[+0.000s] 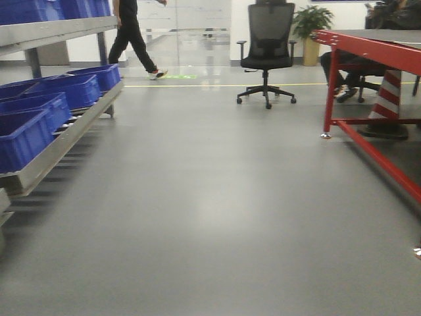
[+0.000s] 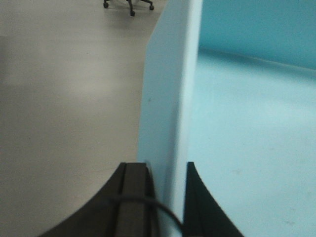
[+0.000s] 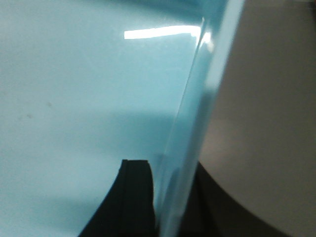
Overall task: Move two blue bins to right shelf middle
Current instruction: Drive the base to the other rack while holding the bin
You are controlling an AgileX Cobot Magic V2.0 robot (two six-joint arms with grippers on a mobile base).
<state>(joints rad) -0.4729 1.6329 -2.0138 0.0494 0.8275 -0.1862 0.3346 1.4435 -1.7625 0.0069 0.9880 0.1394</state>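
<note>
With my left gripper [image 2: 167, 170] and right gripper [image 3: 170, 173] each clamped on a wall of a pale blue bin [image 2: 170, 89], I judge this the carry step, and next I must bring it level to the right shelf.

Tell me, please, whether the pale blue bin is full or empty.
Empty where visible: inside the bin, the floor lies bare in both wrist views; the rest is out of frame.

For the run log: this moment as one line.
left pincer shut on pale blue bin wall | right pincer shut on bin wall | ahead: open floor, royal-blue crates on left rack | placement pending
</note>
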